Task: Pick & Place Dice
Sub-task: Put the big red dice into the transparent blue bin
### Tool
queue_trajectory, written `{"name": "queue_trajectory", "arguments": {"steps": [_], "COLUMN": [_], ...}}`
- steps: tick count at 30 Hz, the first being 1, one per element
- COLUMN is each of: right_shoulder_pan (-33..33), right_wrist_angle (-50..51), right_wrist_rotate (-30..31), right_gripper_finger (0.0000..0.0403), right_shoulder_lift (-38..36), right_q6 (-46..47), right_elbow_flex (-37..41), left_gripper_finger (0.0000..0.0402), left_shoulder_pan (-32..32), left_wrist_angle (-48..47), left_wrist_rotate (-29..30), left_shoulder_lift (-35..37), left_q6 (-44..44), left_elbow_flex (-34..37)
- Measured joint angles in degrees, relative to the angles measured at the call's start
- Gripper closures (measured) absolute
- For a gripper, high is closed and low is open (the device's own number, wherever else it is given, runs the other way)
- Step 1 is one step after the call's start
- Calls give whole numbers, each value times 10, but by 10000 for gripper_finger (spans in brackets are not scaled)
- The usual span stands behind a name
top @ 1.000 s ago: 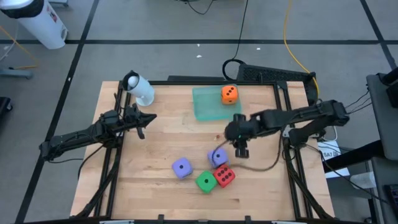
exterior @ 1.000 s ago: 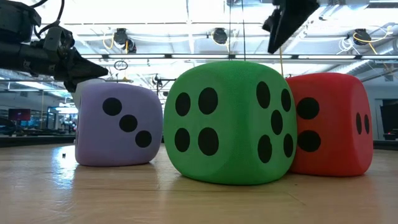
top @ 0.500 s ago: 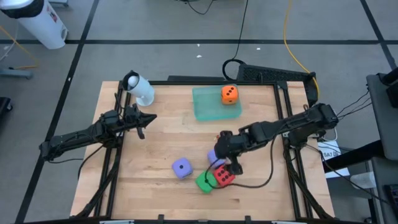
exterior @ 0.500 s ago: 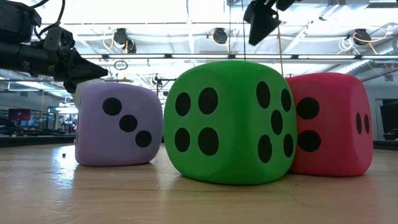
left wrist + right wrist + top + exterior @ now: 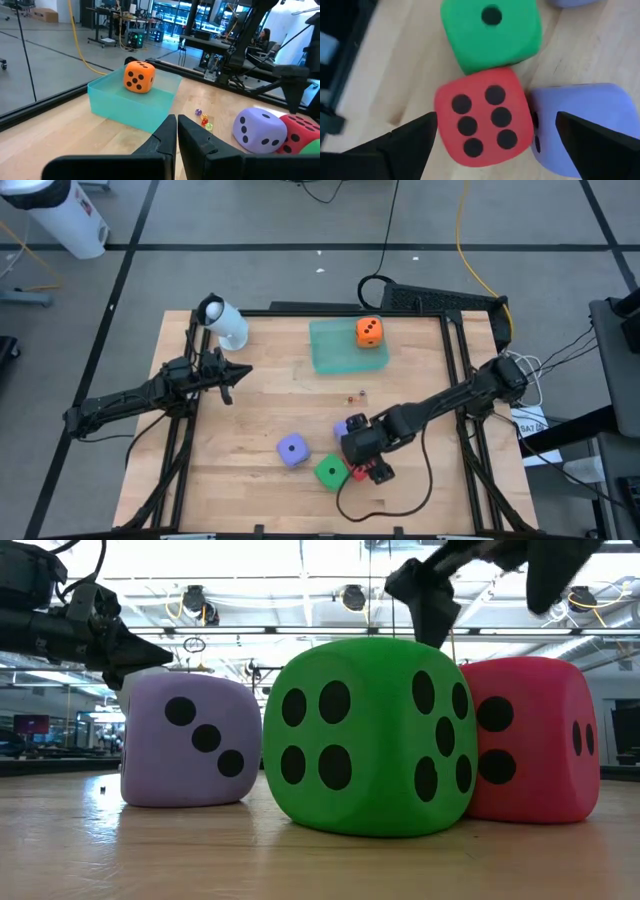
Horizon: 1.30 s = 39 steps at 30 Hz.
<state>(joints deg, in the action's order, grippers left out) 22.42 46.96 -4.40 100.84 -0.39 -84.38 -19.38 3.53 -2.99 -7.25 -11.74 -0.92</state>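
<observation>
The red die (image 5: 482, 117) rests on the wooden table, touching the green die (image 5: 490, 32) and one purple die (image 5: 580, 125). My right gripper (image 5: 496, 120) hangs open just above it, one finger on either side, pointing down; whether a finger touches it, I cannot tell. In the high view this gripper (image 5: 368, 458) hides part of the red die (image 5: 382, 473), next to the green die (image 5: 331, 472). A second purple die (image 5: 292, 449) lies farther left. The orange die (image 5: 369, 331) sits in the translucent green tray (image 5: 335, 350). My left gripper (image 5: 228, 375) waits shut at the left.
A white cylinder (image 5: 225, 323) lies at the far left corner. A few tiny coloured beads (image 5: 355, 395) lie between the tray and the dice. A dark cable (image 5: 385, 502) loops on the table near the front edge. Metal rails (image 5: 470, 440) run along both sides.
My right gripper has travelled from near the tray toward the table's near edge, come down over the red die, and opened its fingers wide. The dice have stayed where they were.
</observation>
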Motion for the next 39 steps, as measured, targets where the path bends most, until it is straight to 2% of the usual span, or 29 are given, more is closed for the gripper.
{"name": "queue_trajectory", "arguments": {"steps": [6,12,14,19,27,32,34,39], "right_shoulder_pan": [24,41,42,30,26,19,13,-7], "right_wrist_angle": [6,1,-3,-21,-12,-17,-13,27], "right_wrist_rotate": [67,104,99,41,11,12,11,-40], "right_gripper_finger": [3,3,3,3,4,4,4,6], "right_shoulder_lift": [0,0,0,20,64,65,62,57], "right_q6": [-43,-95,-93,-93,-109,-106,-81,0], "right_elbow_flex": [0,0,0,0,-1,-1,-1,0], "left_gripper_finger": [376,376,376,376,376,376,376,376], "left_shoulder_pan": [0,0,0,0,0,0,0,0], "left_wrist_angle": [-5,-6,-6,-11,-18,-21,-21,-21], "left_wrist_rotate": [2,3,3,3,4,-5,-11,-19], "left_shoulder_lift": [0,0,0,0,0,0,0,0], "left_q6": [1,5,5,5,-1,-4,-5,-17], "left_elbow_flex": [0,0,0,0,0,0,0,0]}}
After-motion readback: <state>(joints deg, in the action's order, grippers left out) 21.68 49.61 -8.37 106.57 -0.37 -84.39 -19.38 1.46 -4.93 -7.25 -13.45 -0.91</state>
